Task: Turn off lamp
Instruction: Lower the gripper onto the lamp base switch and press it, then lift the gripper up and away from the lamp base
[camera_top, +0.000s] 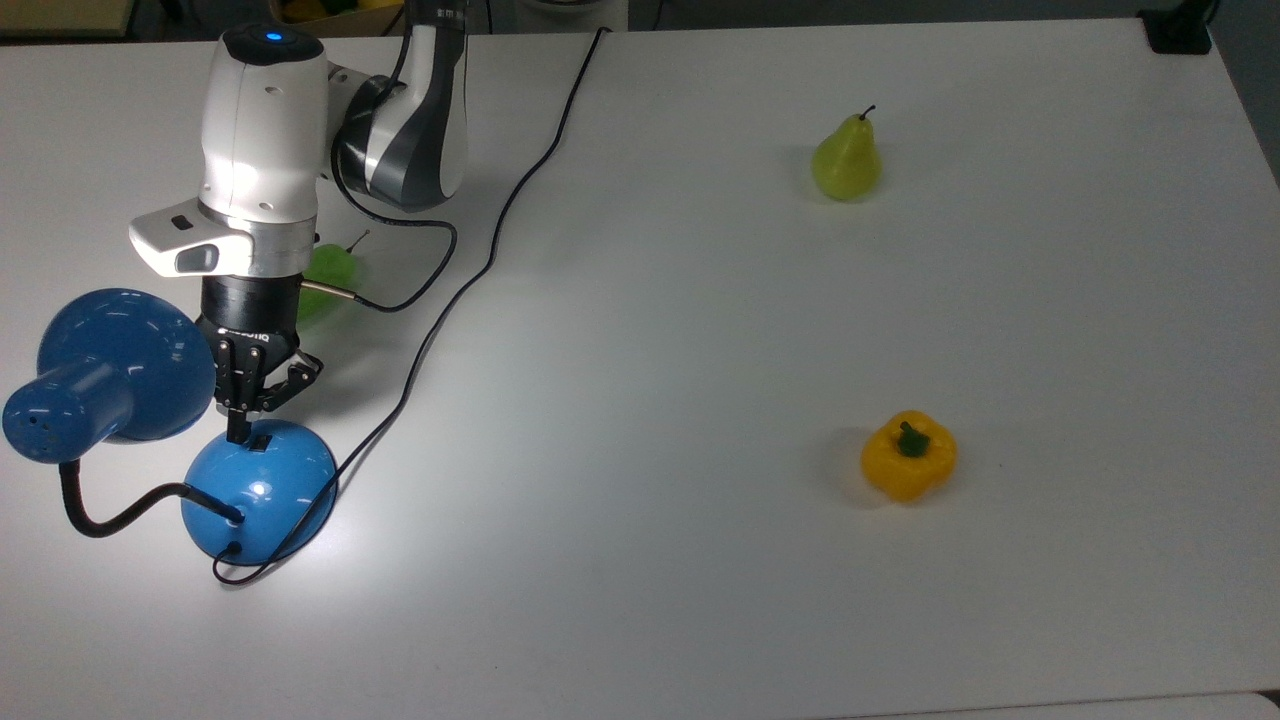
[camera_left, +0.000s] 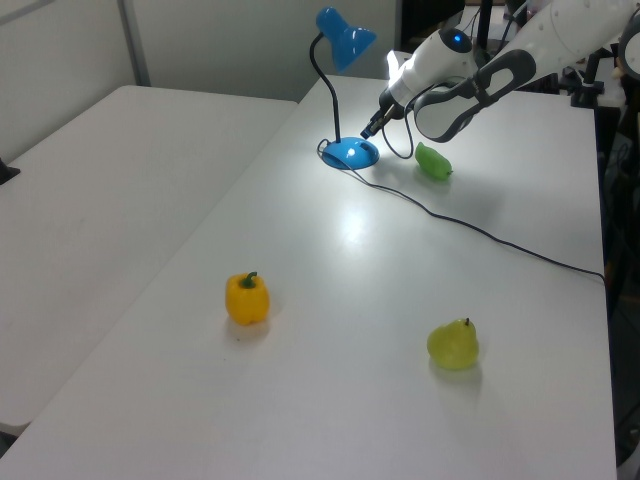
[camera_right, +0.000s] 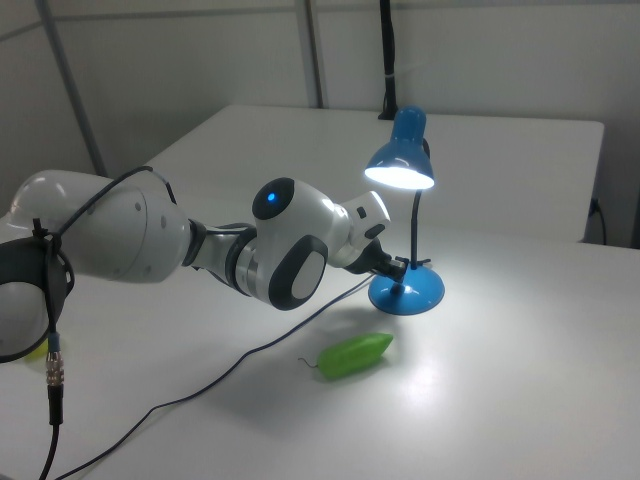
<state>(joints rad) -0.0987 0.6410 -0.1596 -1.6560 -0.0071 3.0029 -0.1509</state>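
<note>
You see a white table (camera_top: 700, 350), the lit lamp (camera_top: 258, 490) on it, the tool (camera_top: 240, 425) closed, empty, tip at its switch.

we cannot tell whether the tool (camera_top: 238, 432) touches the lamp (camera_top: 258, 488) switch. in the top view the arm hides most of the green pepper (camera_top: 333, 270); the cord (camera_top: 560, 110) leaves the top view's upper edge.
</note>
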